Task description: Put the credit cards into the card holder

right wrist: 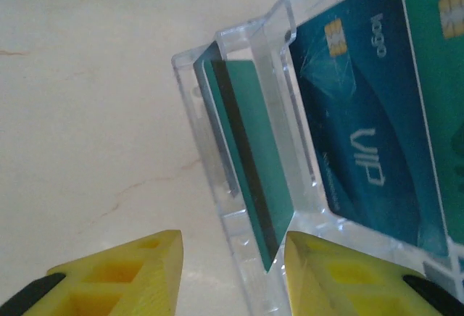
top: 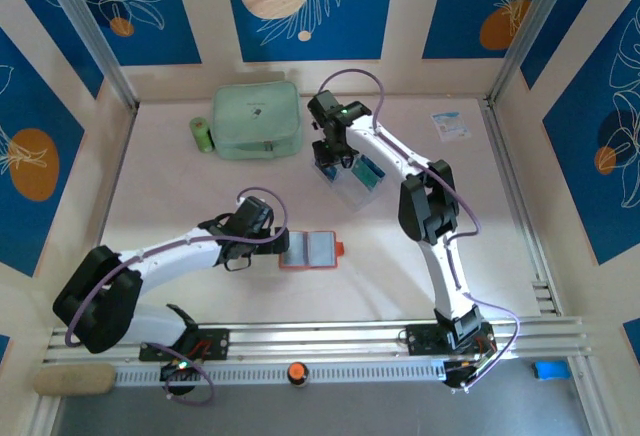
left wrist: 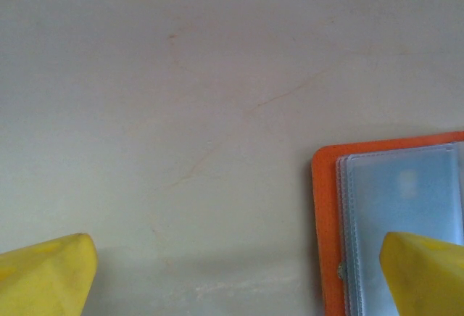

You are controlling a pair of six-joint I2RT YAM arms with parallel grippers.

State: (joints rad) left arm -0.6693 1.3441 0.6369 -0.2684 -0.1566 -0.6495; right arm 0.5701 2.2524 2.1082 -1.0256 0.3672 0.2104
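The pale, faintly veined table (top: 180, 196) carries everything. From its near edge the white-and-black left arm (top: 170, 251) reaches toward 3 o'clock. The right arm (top: 440, 256) bends toward 11 o'clock.

The large mint-green zip pouch (top: 257, 121) lies at 11 o'clock from the table's middle. The clear acrylic tiered rack (top: 350, 176) stands at 4 o'clock from the pouch, near it. In the rack stand the teal-blue rectangular credit cards (right wrist: 362, 127). One shows a chip and the letters VIP, and another (right wrist: 250, 178) stands edge-on in the end slot.

The small orange soft card holder (top: 312, 249) lies open and flat at 6 o'clock from the rack, well apart from it, with its clear plastic sleeves (left wrist: 406, 193) facing up.

A white-and-blue paper leaflet (top: 451, 125) lies at 2 o'clock from the rack. A small green cylinder (top: 202, 135) lies just beside the pouch at its 9 o'clock.

The left gripper (left wrist: 237, 247) has its yellow fingers (left wrist: 43, 276) spread fully apart and grasps nothing; one tip is over the card holder's sleeves.

The right gripper (right wrist: 233, 238) has its fingers partly apart, on either side of the rack's end wall and the corner of the edge-on card. Whether a pad touches that card cannot be told.
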